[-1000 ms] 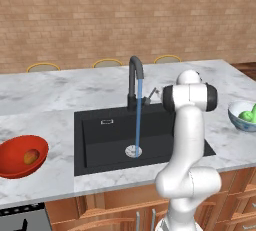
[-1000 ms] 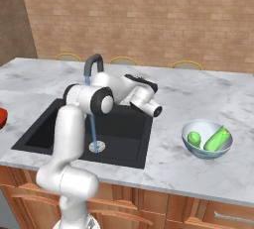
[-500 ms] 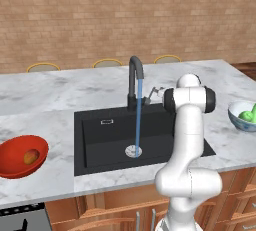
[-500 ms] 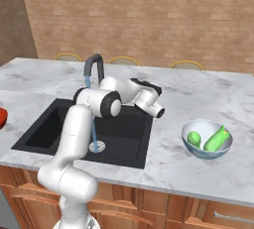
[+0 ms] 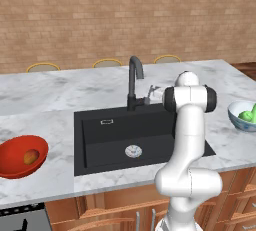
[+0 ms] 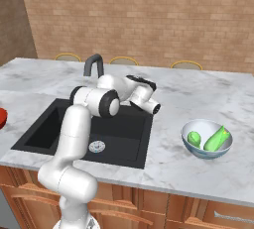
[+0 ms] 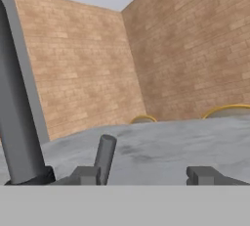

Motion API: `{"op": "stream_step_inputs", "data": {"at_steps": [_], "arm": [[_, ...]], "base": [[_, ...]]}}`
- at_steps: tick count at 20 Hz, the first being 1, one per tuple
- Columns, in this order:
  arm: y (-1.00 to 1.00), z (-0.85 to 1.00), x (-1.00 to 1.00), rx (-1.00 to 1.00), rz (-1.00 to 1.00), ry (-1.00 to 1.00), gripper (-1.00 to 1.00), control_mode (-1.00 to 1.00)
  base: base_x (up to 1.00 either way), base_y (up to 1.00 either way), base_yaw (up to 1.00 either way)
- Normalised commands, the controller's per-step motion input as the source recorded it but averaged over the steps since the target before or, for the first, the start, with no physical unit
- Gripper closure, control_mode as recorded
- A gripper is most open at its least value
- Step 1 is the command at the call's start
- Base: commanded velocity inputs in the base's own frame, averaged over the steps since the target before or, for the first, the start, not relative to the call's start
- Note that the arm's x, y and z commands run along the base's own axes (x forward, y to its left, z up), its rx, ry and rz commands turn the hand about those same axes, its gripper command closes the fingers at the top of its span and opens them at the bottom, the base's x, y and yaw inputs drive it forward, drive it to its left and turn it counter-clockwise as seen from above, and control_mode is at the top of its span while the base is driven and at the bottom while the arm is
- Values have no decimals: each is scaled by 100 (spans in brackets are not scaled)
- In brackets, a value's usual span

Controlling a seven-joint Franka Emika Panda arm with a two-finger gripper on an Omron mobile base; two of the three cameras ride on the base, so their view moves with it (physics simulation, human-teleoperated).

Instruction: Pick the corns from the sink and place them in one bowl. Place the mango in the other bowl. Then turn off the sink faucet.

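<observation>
in the hand view the gripper (image 7: 146, 175) sits at bottom centre, fingers spread; the faucet's lever handle (image 7: 105, 157) rises just beside the left fingertip (image 7: 85, 175), at the gap's edge, unpinched. the sink faucet (image 5: 133, 82) stands at the left edge.

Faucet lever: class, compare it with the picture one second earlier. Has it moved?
Yes, it has moved: the water stream seen earlier under the faucet is gone, and the gripper is beside it.
</observation>
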Motion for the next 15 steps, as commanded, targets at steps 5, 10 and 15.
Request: {"op": "stream_step_inputs", "data": {"at_steps": [5,10,15], "arm": [[100,8,3,-12,6,0,-100,-100],[100,0,9,-6,10,0,-100,-100],[33,11,-32,0,9,-1,-100,-100]], "base": [[0,0,0],[0,0,0],[0,0,0]]}}
